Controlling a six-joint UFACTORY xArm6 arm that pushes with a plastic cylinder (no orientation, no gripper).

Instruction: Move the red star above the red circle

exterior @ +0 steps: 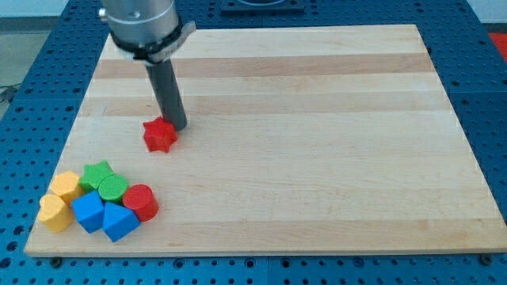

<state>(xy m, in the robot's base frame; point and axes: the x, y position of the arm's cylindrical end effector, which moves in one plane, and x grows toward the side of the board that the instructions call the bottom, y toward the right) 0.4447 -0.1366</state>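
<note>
The red star (159, 135) lies on the wooden board (317, 119) in the left half of the view. My tip (178, 127) is right next to the star, at its upper right, touching or nearly touching it. The red circle (141, 202), a short cylinder, sits near the view's bottom left, at the right end of a cluster of blocks. The star is above the circle in the view, slightly to the right, with a clear gap between them.
The cluster at the bottom left also holds a green star (97, 174), a green round block (113, 188), two yellow blocks (65, 186) (54, 212), and two blue blocks (88, 211) (120, 222). The board's bottom edge is close below them.
</note>
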